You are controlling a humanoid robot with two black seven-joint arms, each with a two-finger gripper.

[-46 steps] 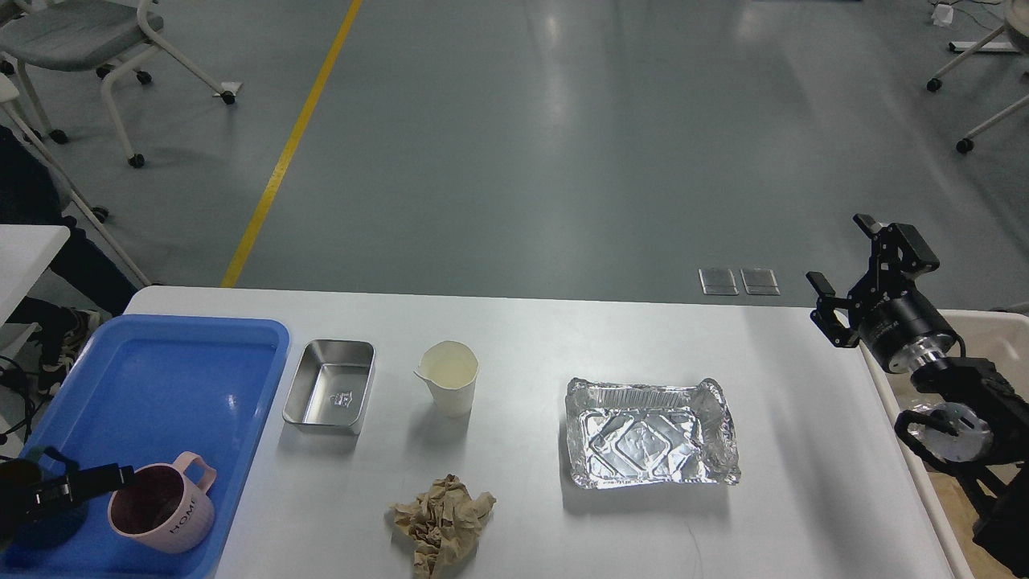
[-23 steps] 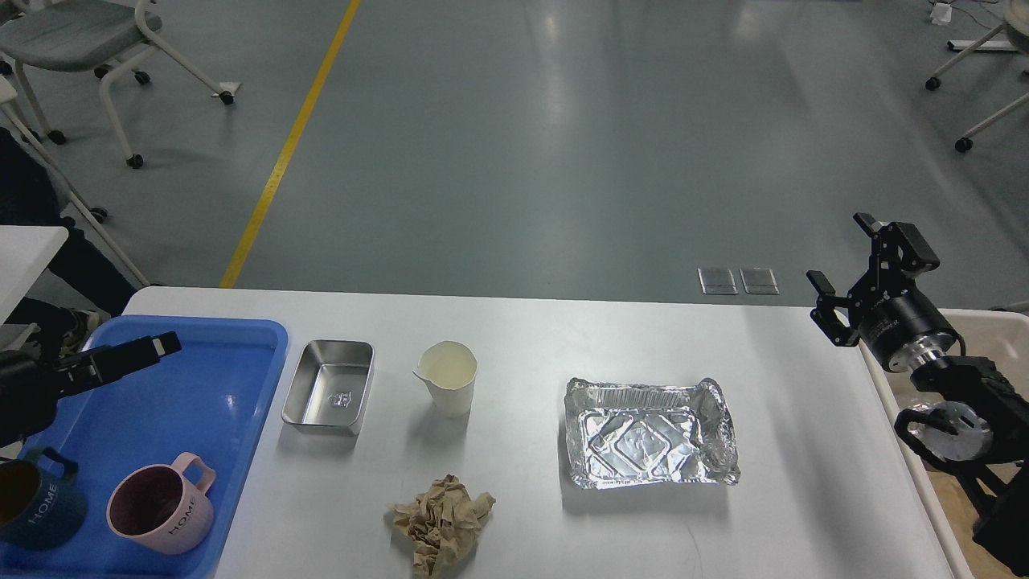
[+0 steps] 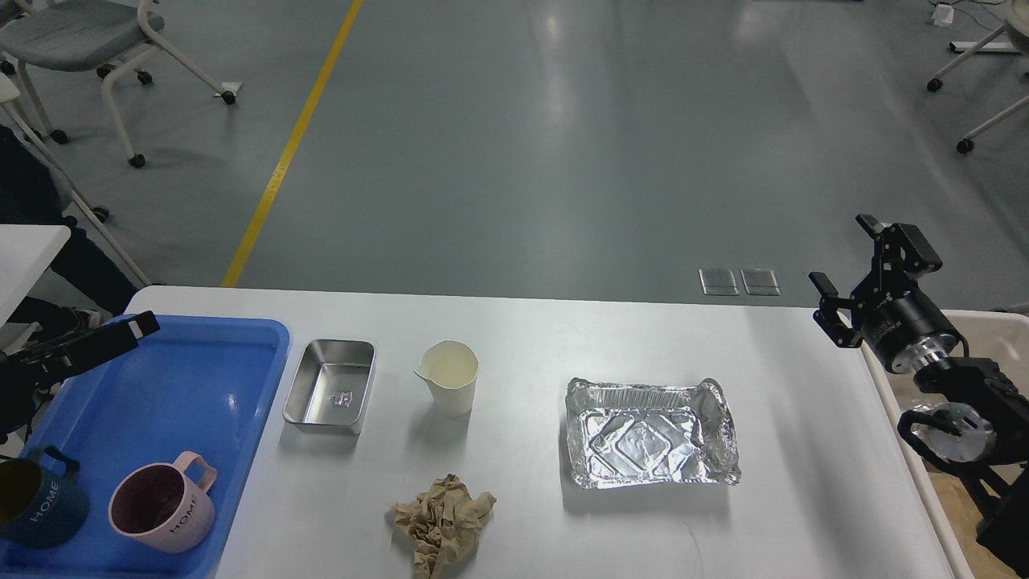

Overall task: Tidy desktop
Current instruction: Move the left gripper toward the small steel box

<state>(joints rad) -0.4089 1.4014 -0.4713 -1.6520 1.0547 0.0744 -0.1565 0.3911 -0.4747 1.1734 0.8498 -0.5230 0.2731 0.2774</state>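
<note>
The white desktop [image 3: 514, 338] holds a steel box [image 3: 330, 386], a paper cup [image 3: 448, 376], a foil tray [image 3: 651, 434] and a crumpled brown paper [image 3: 442, 519]. A blue tray [image 3: 161, 386] at the left holds a pink mug [image 3: 161, 503] and a dark blue mug [image 3: 36, 498]. My left gripper [image 3: 137, 328] hovers over the tray's far left corner, seen side-on and dark, holding nothing that I can see. My right gripper [image 3: 844, 253] is open and empty above the desktop's right edge.
A beige bin [image 3: 989, 330] stands off the desktop's right edge, under my right arm. Chairs on castors stand on the grey floor at the far left and far right. A yellow line runs across the floor.
My left gripper has left the dark blue mug standing in the tray's front left, risen, and moved to the tray's far left corner. The right arm has barely moved.
</note>
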